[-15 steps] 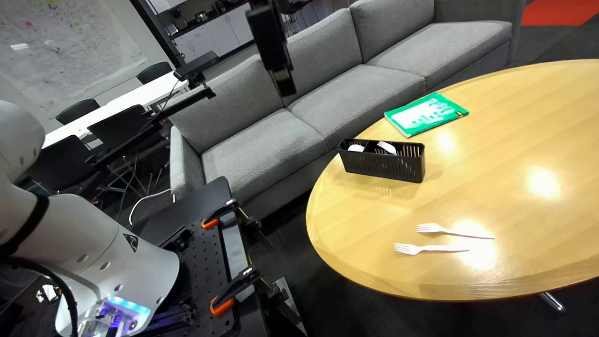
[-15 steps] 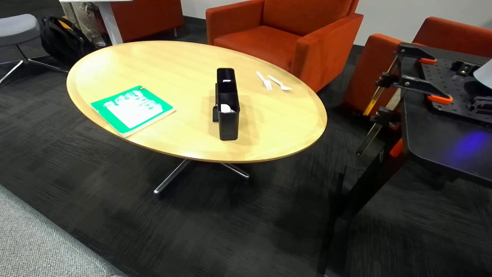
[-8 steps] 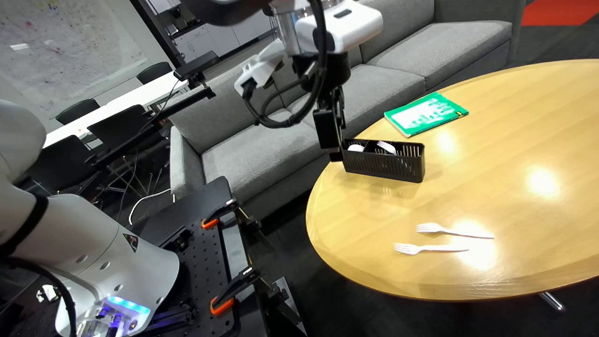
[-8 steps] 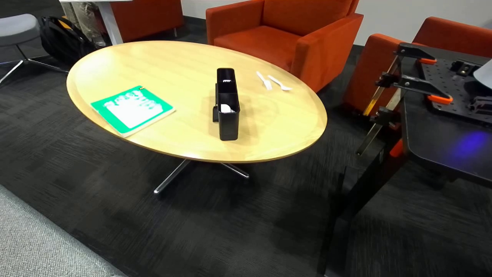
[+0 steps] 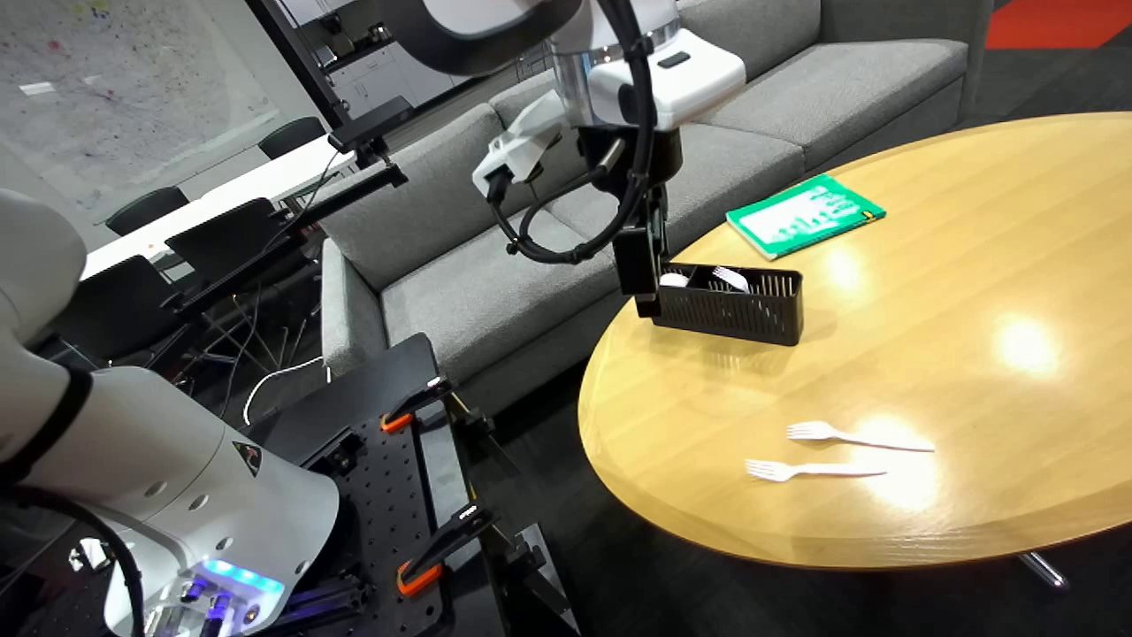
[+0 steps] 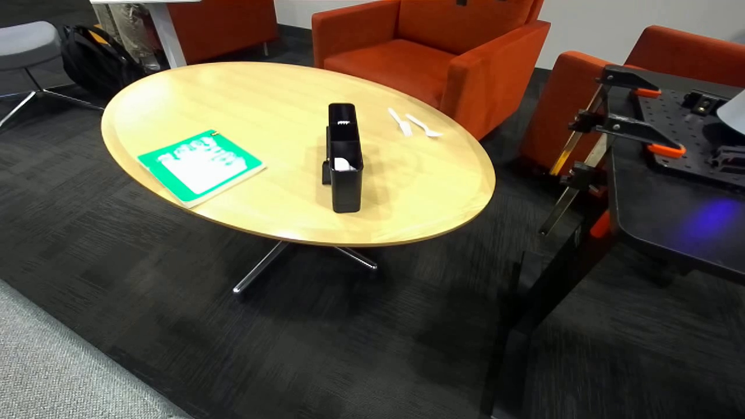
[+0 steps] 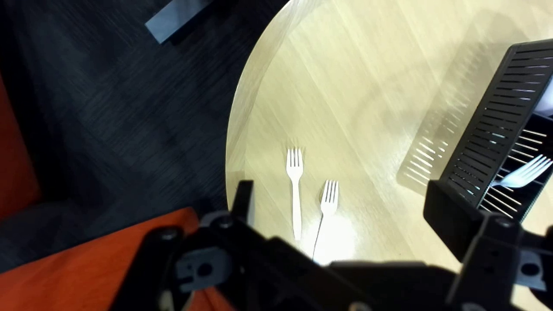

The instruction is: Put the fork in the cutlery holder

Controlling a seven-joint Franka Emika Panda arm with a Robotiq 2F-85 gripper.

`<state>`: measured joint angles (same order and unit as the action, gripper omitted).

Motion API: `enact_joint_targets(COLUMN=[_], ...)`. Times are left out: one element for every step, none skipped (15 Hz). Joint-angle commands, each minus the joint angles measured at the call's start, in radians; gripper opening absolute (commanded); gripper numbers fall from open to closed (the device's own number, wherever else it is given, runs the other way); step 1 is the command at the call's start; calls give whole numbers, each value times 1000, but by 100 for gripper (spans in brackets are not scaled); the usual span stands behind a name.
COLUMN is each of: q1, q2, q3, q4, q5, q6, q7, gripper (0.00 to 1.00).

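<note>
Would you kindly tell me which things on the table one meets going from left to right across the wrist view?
First fork → second fork → holder, cut off by the picture's right edge.

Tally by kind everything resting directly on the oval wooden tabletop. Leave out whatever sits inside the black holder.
White forks: 2
Cutlery holder: 1
Green-and-white book or packet: 1
Total: 4
</note>
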<state>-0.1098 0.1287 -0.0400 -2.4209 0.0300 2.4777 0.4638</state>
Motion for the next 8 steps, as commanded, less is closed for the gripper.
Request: enact_joint_targets(q1=[17, 14, 13, 10, 4, 0, 3, 8], q2=[113, 168, 210, 267, 316, 377, 430, 487], q3=[-23, -23, -24, -26, -23, -21, -25, -32], q4=[91, 132, 166, 205, 242, 287, 326, 368], q5=[90, 132, 167, 201, 241, 269, 280, 278], q6=[22, 35, 44, 79, 104, 136, 160, 185], q7=[1, -2, 0, -3, -11, -14, -9, -5], gripper=[100, 100, 100, 100, 100, 100, 100, 100])
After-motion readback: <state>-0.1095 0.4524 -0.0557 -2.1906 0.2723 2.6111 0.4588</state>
